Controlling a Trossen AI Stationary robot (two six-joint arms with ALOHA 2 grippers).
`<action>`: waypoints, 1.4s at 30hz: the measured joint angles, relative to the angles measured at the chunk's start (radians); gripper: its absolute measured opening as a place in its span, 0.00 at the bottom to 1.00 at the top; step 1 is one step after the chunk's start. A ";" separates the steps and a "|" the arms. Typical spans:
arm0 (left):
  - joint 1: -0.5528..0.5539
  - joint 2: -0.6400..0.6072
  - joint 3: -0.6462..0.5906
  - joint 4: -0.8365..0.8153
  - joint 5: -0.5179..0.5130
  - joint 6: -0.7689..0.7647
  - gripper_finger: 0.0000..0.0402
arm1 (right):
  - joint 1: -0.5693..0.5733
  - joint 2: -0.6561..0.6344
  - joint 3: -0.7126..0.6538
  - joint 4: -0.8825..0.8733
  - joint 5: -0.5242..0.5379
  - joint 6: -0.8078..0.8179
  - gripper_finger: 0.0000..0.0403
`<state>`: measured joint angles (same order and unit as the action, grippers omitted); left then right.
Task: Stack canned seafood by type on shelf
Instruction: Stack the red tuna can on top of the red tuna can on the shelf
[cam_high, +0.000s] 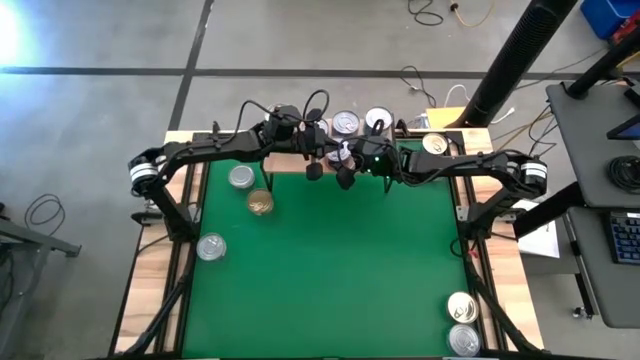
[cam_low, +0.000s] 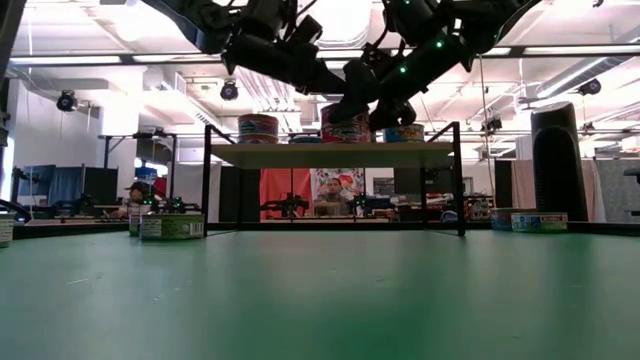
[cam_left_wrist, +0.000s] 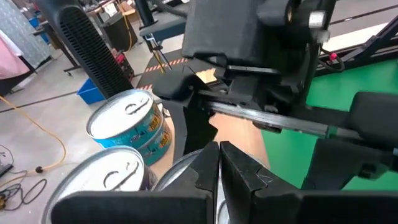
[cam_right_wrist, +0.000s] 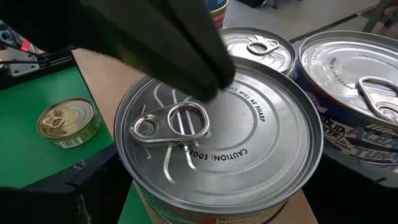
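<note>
Two claws meet over the shelf (cam_low: 330, 154), which stands at the far edge of the green desk (cam_high: 330, 270). The right claw (cam_right_wrist: 186, 205) has its fingers spread wide, and the right wrist view shows a silver pull-tab can (cam_right_wrist: 217, 137) filling the space directly ahead of them; whether the fingers actually press its sides cannot be told. The left claw (cam_left_wrist: 219, 165) has its two fingers (cam_left_wrist: 205, 168) pressed together with nothing between them, poised just over the cans on the shelf. The low view shows what the others do not: the shelf board raised on thin black legs, a row of cans (cam_low: 258, 128) standing on it, and both claws coming down onto that row from above. The high view alone gives the spread of the remaining tins relative to the shelf: a silver can (cam_high: 241, 178) and a gold can (cam_high: 260, 203) sit just in front of the shelf's left end, another silver can (cam_high: 211, 246) lies farther out on that side, and a pair of cans (cam_high: 462, 320) rests well apart from the shelf at the desk's near right corner, with one more can (cam_high: 435, 144) beside the shelf's right end. The left wrist view adds a stack of two blue-sided cans (cam_left_wrist: 127, 127) on the shelf next to the left claw, and the right wrist view a small gold tin (cam_right_wrist: 67, 122) on the green surface below the shelf.
</note>
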<state>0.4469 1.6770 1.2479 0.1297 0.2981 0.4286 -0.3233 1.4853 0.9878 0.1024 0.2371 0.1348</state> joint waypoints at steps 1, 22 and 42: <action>0.000 0.000 -0.004 -0.004 0.000 0.001 0.00 | 0.000 0.002 0.000 -0.001 -0.001 -0.001 0.94; 0.000 0.030 0.000 -0.091 -0.151 -0.004 0.00 | -0.001 0.003 -0.001 -0.014 -0.038 -0.041 0.98; -0.007 0.038 0.062 -0.069 0.036 -0.068 0.00 | 0.000 0.004 -0.003 -0.014 -0.050 -0.028 0.99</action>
<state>0.4398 1.7150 1.3098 0.0612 0.3346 0.3602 -0.3229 1.4891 0.9852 0.0883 0.1867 0.1070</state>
